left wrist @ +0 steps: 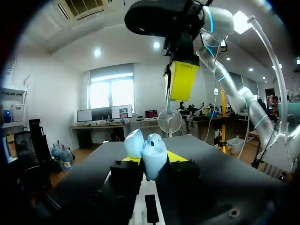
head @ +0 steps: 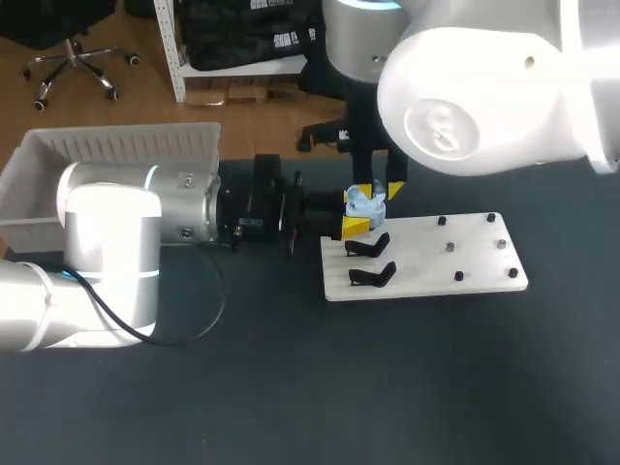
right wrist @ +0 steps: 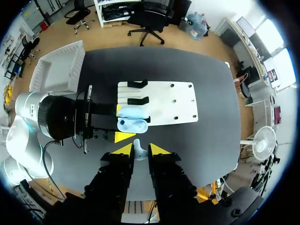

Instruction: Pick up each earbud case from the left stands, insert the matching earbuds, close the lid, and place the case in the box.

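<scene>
The left gripper [head: 356, 211] is closed on a light blue earbud case [head: 366, 203], one yellow-tipped finger on each side, and holds it just over the 9 o'clock end of the white board [head: 455, 232]. In the left wrist view the case's lid [left wrist: 133, 142] stands open. The right gripper [right wrist: 140, 150] hangs directly above the case. Its fingers are nearly together and pinch a small pale earbud [right wrist: 137, 151]. Two black stands [head: 368, 246] on the board, at 6 o'clock of the case, carry nothing. Small dark pegs [head: 458, 276] dot the board's 3 o'clock half. The white box [head: 116, 145] sits at the table's [head: 387, 387] 10 o'clock corner, well apart from the board.
</scene>
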Motion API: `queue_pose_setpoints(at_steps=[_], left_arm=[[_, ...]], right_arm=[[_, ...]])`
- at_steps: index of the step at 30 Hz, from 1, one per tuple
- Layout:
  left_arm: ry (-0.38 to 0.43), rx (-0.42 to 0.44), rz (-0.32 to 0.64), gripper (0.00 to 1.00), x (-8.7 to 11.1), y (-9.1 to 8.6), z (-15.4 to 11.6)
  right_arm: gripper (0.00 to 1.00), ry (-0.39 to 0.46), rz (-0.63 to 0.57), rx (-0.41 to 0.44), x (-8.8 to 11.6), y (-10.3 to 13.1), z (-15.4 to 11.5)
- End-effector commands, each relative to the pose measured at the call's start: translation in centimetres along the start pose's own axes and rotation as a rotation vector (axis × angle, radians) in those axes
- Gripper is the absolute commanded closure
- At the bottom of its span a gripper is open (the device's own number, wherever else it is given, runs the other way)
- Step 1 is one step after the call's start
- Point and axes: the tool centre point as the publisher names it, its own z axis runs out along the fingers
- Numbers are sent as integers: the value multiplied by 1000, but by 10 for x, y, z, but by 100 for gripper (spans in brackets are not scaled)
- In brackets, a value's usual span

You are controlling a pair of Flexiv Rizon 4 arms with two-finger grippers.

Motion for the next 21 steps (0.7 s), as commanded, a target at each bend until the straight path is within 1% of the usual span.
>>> queue_pose_setpoints(at_steps=[1,7,11,21], left_arm=[[1,-2,0,100,0,0,0],[1,-2,0,100,0,0,0],[1,-2,0,100,0,0,0],[1,-2,0,100,0,0,0]], right_arm=[[100,47,-37,26,-13,15,-1],[100,79,-102,45,-18,19,2],[100,91,-136,59,-17,20,4],[100,81,-200,68,-10,20,10]])
